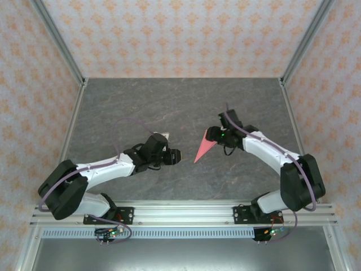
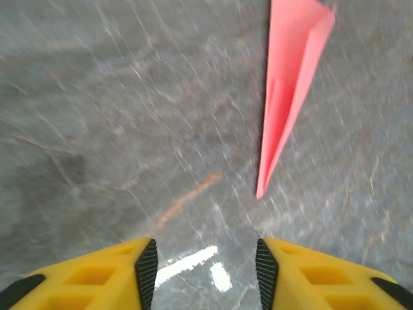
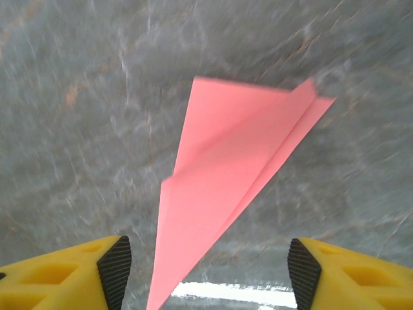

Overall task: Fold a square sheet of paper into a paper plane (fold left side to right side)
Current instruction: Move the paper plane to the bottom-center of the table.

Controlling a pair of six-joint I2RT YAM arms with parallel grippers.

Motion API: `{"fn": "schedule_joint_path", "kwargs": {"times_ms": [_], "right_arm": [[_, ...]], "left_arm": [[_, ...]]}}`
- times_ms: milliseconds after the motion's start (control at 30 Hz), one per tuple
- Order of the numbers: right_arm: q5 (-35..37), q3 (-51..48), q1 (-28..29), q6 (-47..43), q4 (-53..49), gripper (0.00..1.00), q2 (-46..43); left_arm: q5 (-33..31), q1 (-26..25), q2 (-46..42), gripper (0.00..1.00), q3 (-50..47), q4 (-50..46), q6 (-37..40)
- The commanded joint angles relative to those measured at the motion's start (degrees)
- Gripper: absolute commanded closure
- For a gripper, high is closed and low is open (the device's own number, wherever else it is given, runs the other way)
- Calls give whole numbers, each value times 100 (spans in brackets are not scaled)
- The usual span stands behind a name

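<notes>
On table [image 1: 141, 104]: one paper plane [image 1: 204, 149]; both jaws parted.

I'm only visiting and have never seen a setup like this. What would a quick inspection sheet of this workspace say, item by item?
Surface: dark grey marbled tabletop, flat.
Job's things: pink paper plane, folded to a narrow dart, lying on the tabletop between the two grippers.
Clutter: nothing seen.
Grippers: left gripper open, nothing between its jaws, the plane's point just ahead of it; right gripper open wide over the plane, not gripping it.
Cables: purple cables loop along both arms, off the paper.
Surroundings: orange-patterned walls on three sides; metal rail at the near edge carrying the arm bases.
</notes>
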Motion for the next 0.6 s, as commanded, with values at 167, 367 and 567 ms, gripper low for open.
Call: {"fn": "schedule_joint_path", "kwargs": {"times_ms": [167,367,567], "right_arm": [[1660,1132,936,777,-791,29,1437],[2007,1495,1072,853,-1066,35,1984],[2063,1385,1081,836,-1233,63,1854]], "left_arm": [[-1014,20,-302,48,97,-390,203],[-1018,19,-452,47,-68,-352,214],[-1079,22,-612,47,-100,-432,281]]}}
